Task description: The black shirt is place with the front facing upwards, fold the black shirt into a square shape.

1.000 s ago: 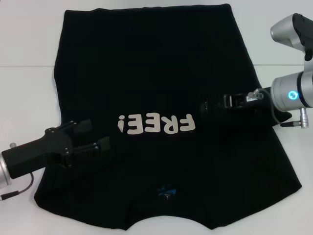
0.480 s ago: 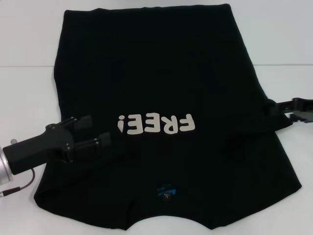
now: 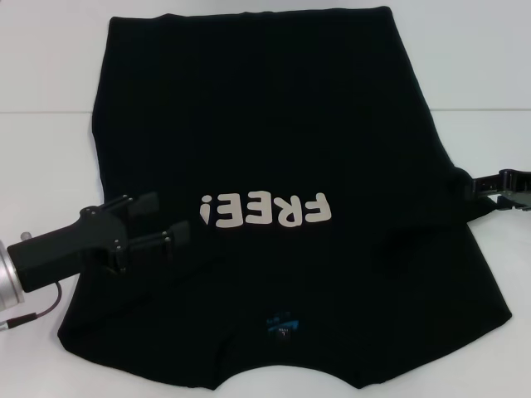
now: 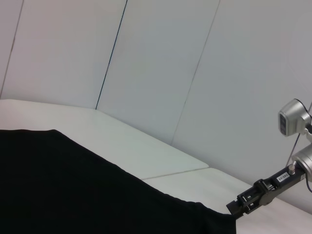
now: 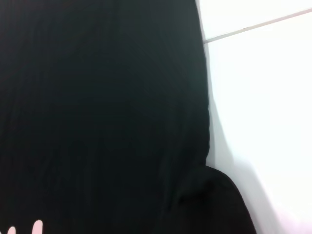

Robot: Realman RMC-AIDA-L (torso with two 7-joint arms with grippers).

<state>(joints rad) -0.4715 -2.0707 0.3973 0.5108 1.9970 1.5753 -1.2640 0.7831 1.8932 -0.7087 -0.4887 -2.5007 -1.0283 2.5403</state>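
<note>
You have one large black short-sleeved cloth T-shirt point(image 3: 274, 149) with whitish "FREE!" letters point(image 3: 265, 211) and one small blue neck label point(image 3: 282, 325), lying front up across the white bench point(image 3: 50, 166).

Two hands: your left hand point(image 3: 158, 222) over the shirt's left side, fingers spread wide; your right hand point(image 3: 485, 186) at the shirt's right edge, grip not discernible.

Room: pale panelled wall point(image 4: 161, 63) behind the bench.

A white table point(image 3: 50, 166) spans the scene, crossed by a thin seam line point(image 3: 481, 110); behind it, pale wall panels point(image 4: 161, 63) meet at dark vertical joints.
</note>
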